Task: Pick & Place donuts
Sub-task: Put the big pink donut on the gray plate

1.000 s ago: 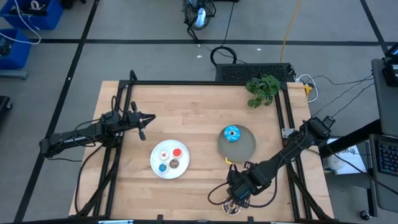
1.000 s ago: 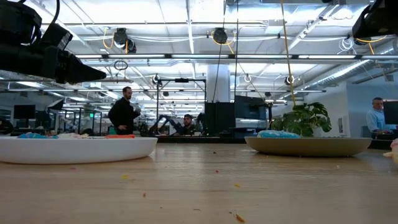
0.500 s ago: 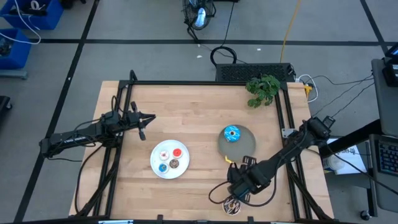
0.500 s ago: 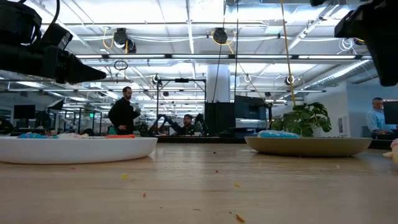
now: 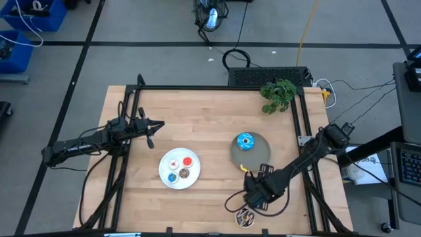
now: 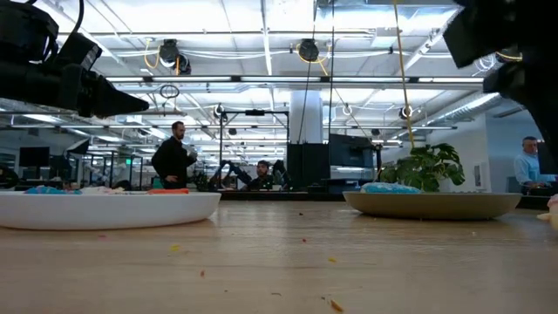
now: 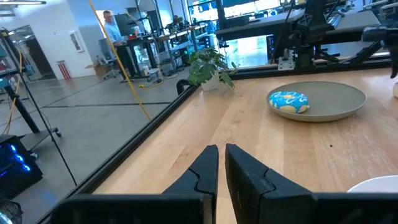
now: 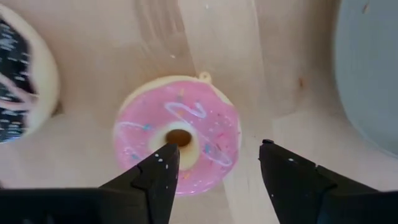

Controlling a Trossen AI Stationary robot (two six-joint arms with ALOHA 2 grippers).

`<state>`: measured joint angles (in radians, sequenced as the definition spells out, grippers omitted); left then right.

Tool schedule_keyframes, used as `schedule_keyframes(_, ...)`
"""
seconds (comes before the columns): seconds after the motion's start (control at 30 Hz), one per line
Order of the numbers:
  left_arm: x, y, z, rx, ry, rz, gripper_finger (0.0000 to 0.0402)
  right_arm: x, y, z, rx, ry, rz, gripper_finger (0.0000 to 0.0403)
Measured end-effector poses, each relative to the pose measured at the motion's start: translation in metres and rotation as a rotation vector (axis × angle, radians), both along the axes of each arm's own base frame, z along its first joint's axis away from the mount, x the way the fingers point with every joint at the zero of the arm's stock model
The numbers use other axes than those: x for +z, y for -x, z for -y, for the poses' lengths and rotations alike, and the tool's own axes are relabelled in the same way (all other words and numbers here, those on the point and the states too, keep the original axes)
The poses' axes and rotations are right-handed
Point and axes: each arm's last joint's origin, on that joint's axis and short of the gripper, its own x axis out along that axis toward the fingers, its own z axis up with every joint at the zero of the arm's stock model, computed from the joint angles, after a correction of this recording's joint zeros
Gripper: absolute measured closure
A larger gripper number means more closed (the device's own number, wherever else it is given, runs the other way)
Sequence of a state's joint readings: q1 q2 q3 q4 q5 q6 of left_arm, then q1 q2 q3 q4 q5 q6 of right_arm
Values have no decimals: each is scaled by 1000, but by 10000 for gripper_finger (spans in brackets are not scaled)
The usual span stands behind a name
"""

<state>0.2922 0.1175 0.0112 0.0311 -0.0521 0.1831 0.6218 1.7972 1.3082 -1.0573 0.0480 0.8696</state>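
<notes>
A pink donut (image 8: 177, 134) lies flat on the table; in the high view my right hand hides it. My right gripper (image 8: 217, 165) (image 5: 254, 197) hangs above it, pointing down and open. One fingertip (image 8: 163, 163) stands over the donut's hole, the other (image 8: 281, 163) past its rim. A chocolate donut (image 5: 245, 217) (image 8: 18, 81) lies beside it, near the front edge. A blue sprinkled donut (image 5: 246, 141) (image 7: 288, 101) lies on the gray plate (image 5: 260, 157). Several tiny donuts sit on the white plate (image 5: 166, 179). My left gripper (image 7: 221, 155) (image 5: 152, 128) waits shut at the table's left.
A potted plant (image 5: 278, 94) stands at the far right corner. A dark frame (image 5: 217, 87) runs round the table's edges. The gray plate's rim (image 8: 373, 68) lies close beside the pink donut. People (image 6: 173, 161) stand in the room beyond.
My right gripper has come down toward the pink donut and shifted a little toward the far edge, which leaves more of the chocolate donut showing in the high view. In the low view its arm has sunk into the picture's upper right.
</notes>
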Motion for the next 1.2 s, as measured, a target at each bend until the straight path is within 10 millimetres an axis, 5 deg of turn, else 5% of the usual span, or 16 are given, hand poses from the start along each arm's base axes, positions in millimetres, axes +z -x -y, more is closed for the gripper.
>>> schedule_keyframes(0.43,0,0,0,0,0,0,364,-45,9,12,-4,-84,-2,176)
schedule_keyframes(0.77,0,0,0,0,-2,-2,364,-63,21,20,19,-104,-33,200)
schedule_keyframes(1.2,0,0,0,1,-4,-2,364,-45,17,33,-54,-138,16,388)
